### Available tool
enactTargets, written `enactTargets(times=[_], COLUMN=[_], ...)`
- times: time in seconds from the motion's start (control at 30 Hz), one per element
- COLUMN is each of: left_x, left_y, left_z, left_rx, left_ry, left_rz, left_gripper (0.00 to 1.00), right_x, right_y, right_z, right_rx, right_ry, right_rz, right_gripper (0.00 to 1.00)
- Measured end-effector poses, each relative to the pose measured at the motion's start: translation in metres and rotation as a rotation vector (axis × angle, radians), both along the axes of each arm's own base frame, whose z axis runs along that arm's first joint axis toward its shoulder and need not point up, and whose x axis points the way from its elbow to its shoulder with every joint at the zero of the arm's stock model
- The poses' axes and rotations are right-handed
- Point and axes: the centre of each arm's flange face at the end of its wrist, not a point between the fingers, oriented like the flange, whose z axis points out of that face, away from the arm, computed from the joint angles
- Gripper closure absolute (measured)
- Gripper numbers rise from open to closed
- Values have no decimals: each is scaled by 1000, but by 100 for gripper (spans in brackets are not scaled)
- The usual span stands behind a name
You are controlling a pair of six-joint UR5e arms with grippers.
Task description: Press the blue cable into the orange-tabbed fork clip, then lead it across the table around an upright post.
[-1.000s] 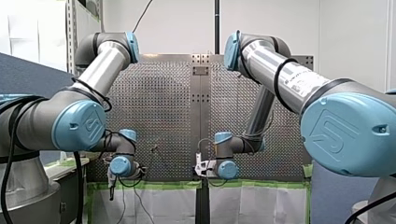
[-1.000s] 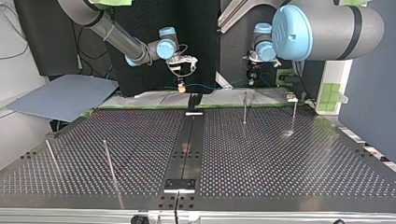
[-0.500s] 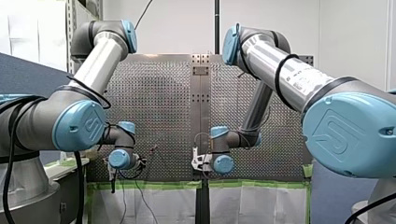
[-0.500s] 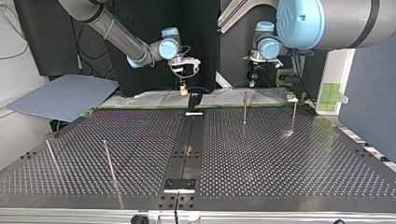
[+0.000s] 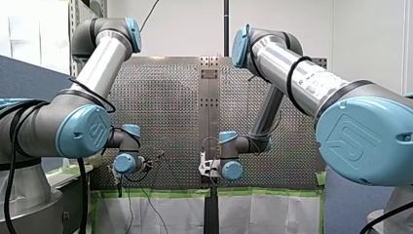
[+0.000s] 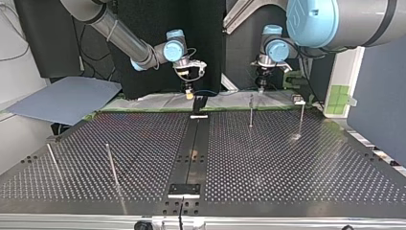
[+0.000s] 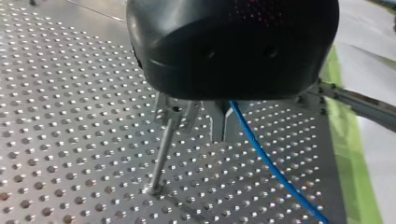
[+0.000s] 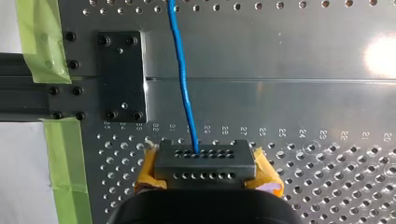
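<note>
Blue cable (image 8: 183,84) is gripped by R gripper (image 8: 204,162), between its yellow-orange pads (image 8: 268,179), and is laid straight ahead over perforated table (image 8: 289,60). In top view it is faintly seen running along table's far edge twd L gripper (image 6: 261,87). In L wrist view cable is seen emerging under that gripper, just beside an upright post (image 7: 162,154); whether it's gripped there can't be told.

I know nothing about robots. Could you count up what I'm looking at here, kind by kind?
Robot arms: 2
Upright posts: 4
Blue cable: 1
Total: 7
</note>
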Motion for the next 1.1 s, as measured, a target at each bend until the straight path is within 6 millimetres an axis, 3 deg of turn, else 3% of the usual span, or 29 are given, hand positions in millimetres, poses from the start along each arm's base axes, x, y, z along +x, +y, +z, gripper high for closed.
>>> enactTargets(times=[0.33,0.9,1.1], left_x=[22,24,30], left_y=[6,7,6], left_z=[10,9,-1], left_rx=[-43,-32,-26], left_ry=[-85,-92,-81], left_rz=[41,49,47], left_gripper=[100,100,100], right_x=[-4,-8,-8], right_y=[-7,-11,-11], right_z=[0,0,-2], right_rx=[0,-1,-3], right_ry=[0,9,4], right_rz=[-9,-14,-8], right_gripper=[100,100,100])
